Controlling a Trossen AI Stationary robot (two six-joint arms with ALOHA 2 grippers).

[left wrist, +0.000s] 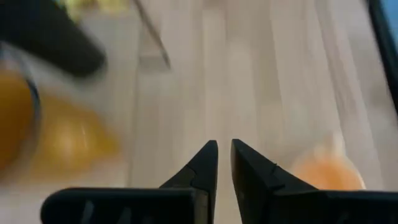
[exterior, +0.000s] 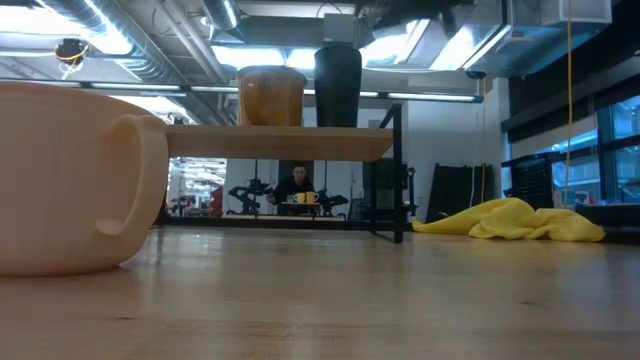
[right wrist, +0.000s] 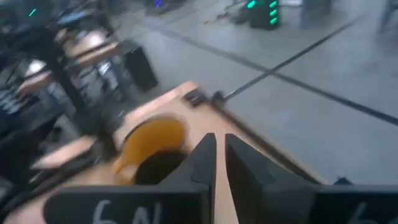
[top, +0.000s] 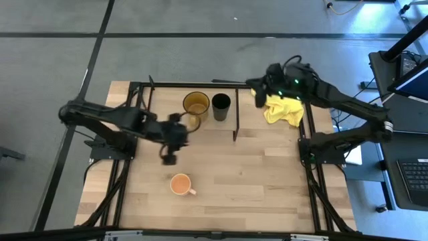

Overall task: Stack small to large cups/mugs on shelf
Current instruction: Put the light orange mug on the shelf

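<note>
Two vessels, our amber-yellow handled mug (top: 195, 104) and small black handleless cup (top: 221, 106), stand beyond our right fingers (right wrist: 219, 163). Both fingers pairs look nearly together, empty; our peach-orange mug (top: 180, 184) sits beyond the left fingers (left wrist: 224, 158).

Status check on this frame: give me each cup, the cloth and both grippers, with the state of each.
Black cup: upright on the shelf, beside the amber mug.
Amber mug: upright on the shelf, empty.
Peach mug: upright on the table, not yet shelved.
Yellow cloth: crumpled on the table, right of the shelf.
Left gripper: nearly closed, holding nothing.
Right gripper: nearly closed, holding nothing.
</note>
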